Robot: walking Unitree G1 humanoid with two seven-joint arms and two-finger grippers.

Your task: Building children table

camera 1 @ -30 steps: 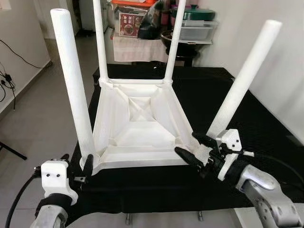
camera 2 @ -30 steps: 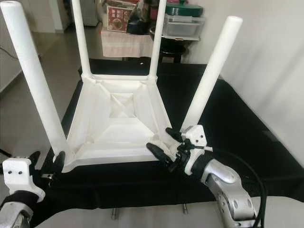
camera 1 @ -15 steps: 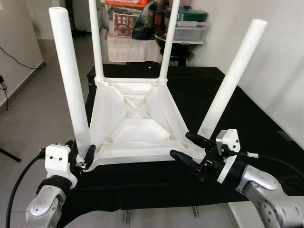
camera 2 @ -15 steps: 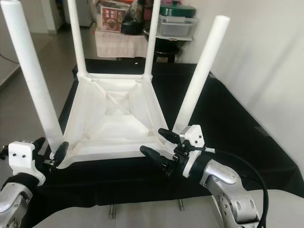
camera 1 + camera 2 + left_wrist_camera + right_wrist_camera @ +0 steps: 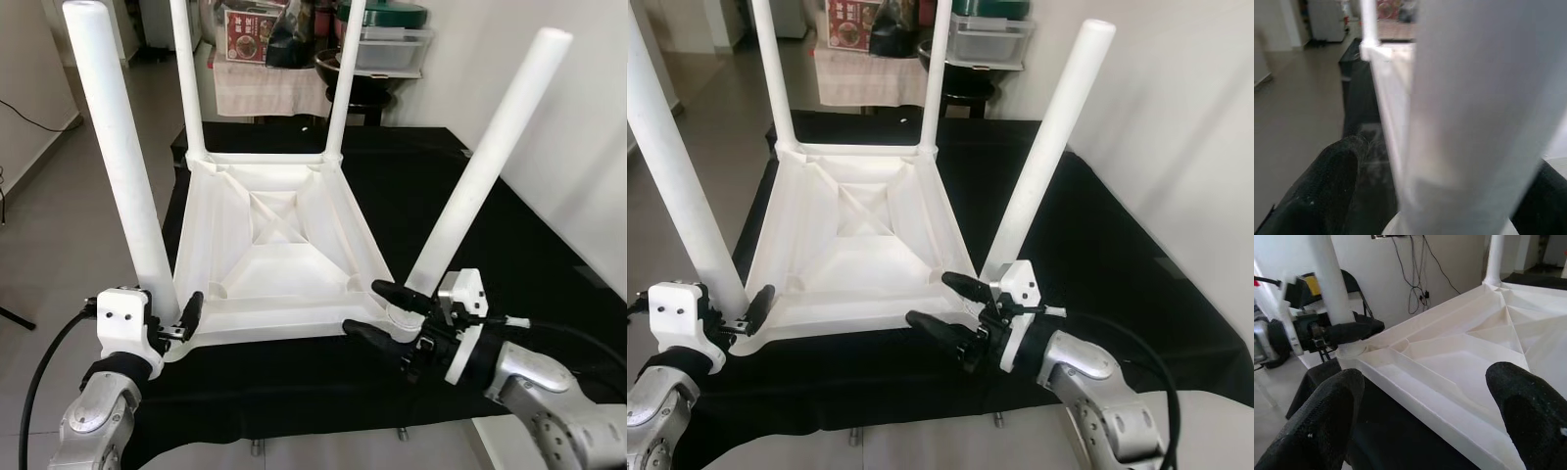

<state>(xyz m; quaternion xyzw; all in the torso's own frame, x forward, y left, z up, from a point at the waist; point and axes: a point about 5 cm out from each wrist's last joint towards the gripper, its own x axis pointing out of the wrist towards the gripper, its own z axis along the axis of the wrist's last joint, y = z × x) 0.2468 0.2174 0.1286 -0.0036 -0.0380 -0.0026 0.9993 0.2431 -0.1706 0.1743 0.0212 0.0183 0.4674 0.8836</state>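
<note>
A white children's table (image 5: 274,245) lies upside down on a black-covered surface (image 5: 470,196), all of its legs pointing up. My left gripper (image 5: 171,315) straddles the base of the near-left leg (image 5: 122,166). In the left wrist view that leg (image 5: 1474,107) stands between the fingers (image 5: 1327,196), with a small gap on one side, so the gripper is open. My right gripper (image 5: 364,307) is open at the near-right corner, by the base of the tilted near-right leg (image 5: 485,162). The table's rim (image 5: 1440,382) runs between its fingers (image 5: 1327,416).
A cloth-draped stand (image 5: 265,88) and stacked containers (image 5: 387,44) crowd the space behind the table. A white wall (image 5: 578,147) rises close on the right. Tiled floor (image 5: 59,225) lies to the left. The black surface's front edge is just under my grippers.
The view has shifted slightly. My left gripper has come up and in, so its fingers now sit either side of the near-left leg's base. The right gripper stays at the near-right corner.
</note>
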